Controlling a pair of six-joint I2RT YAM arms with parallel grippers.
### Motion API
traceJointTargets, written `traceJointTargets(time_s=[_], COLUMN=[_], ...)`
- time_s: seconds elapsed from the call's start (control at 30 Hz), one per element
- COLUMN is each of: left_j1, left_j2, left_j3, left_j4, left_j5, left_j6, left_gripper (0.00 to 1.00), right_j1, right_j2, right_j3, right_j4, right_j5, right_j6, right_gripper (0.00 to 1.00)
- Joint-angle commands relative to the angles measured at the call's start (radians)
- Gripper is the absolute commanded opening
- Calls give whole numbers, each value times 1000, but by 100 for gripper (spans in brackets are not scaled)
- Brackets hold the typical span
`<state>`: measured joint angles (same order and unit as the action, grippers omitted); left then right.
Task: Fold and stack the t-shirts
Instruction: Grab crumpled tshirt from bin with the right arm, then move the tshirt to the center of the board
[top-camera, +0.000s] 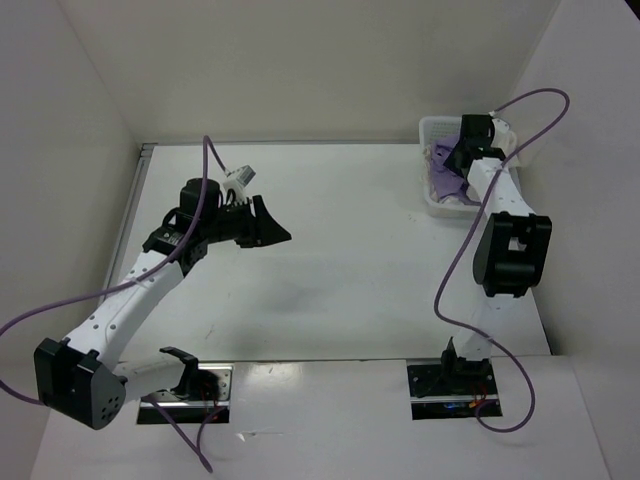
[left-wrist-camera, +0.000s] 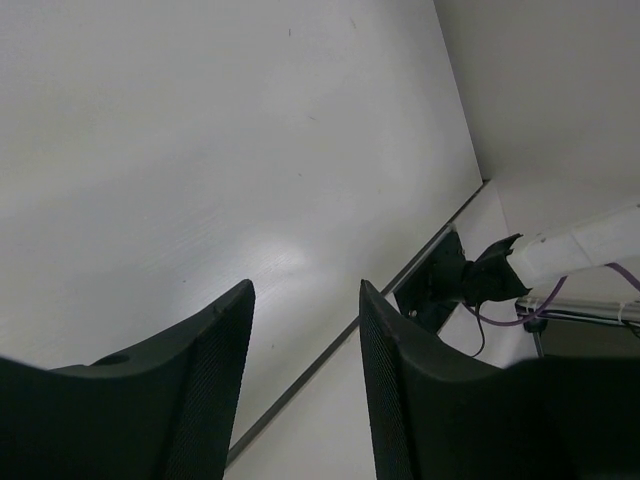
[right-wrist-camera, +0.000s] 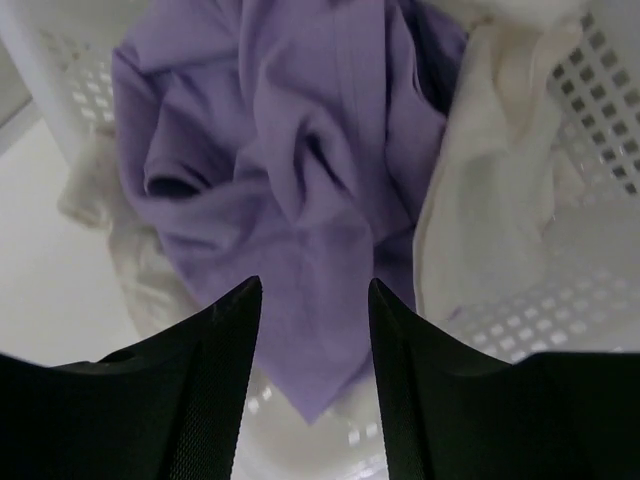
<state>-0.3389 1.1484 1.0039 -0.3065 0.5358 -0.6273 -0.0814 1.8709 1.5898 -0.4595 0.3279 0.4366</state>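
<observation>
A lavender t-shirt (right-wrist-camera: 300, 180) lies crumpled in the white mesh basket (top-camera: 434, 128) at the back right, beside an off-white t-shirt (right-wrist-camera: 490, 190); the lavender one also shows in the top view (top-camera: 442, 172). My right gripper (right-wrist-camera: 312, 290) is open and empty, just above the lavender cloth inside the basket (right-wrist-camera: 590, 90); it also shows in the top view (top-camera: 464, 155). My left gripper (top-camera: 272, 226) is open and empty over the bare table at the left; it also shows in its wrist view (left-wrist-camera: 305, 295). The bright green t-shirt is out of view.
White walls enclose the table (top-camera: 340, 250) on the left, back and right. A seam (left-wrist-camera: 400, 280) runs along the near edge by the arm mounts. Purple cables (top-camera: 540, 110) loop off both arms.
</observation>
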Motion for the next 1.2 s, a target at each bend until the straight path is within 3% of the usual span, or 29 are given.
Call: traceJointTargets(time_s=[0.0, 0.07, 0.23, 0.3, 0.37, 0.47, 0.5, 0.53, 0.8, 0.93, 1.13, 1.17], left_j1=[-6, -6, -6, -6, -6, -6, -6, -6, -6, 4, 29, 38], left_j2=[-13, -4, 5, 14, 14, 14, 14, 14, 23, 43, 76, 76], left_j3=[-22, -31, -31, -31, -31, -31, -31, -31, 2, 64, 75, 75], left_j4=[43, 43, 34, 33, 23, 23, 23, 14, 14, -8, -28, -28], left_j5=[-10, -19, -28, -28, -49, -59, -59, -59, -65, -99, -131, -131], left_j6=[29, 29, 29, 29, 29, 29, 20, 20, 11, -20, -61, -61], left_gripper=[54, 56, 56, 56, 56, 56, 57, 57, 57, 58, 60, 62], right_j1=[-17, -17, -17, -17, -26, -26, -26, -26, -17, 15, 234, 252], right_j2=[91, 143, 276, 303, 335, 372, 372, 372, -40, -321, -401, -392], right_j3=[145, 197, 338, 378, 415, 490, 501, 510, 377, 366, 580, 602], right_j4=[33, 47, -5, -5, -5, -27, -40, -50, 19, 39, 39, 53], right_j5=[14, 14, 26, 26, 36, 26, 11, 11, -35, -186, -397, -502], right_j6=[-24, -36, -45, -45, -45, -35, -35, -21, -10, 11, 72, 98], right_gripper=[54, 59, 59, 54, 46, 21, 8, 4, 0, 0, 0, 0])
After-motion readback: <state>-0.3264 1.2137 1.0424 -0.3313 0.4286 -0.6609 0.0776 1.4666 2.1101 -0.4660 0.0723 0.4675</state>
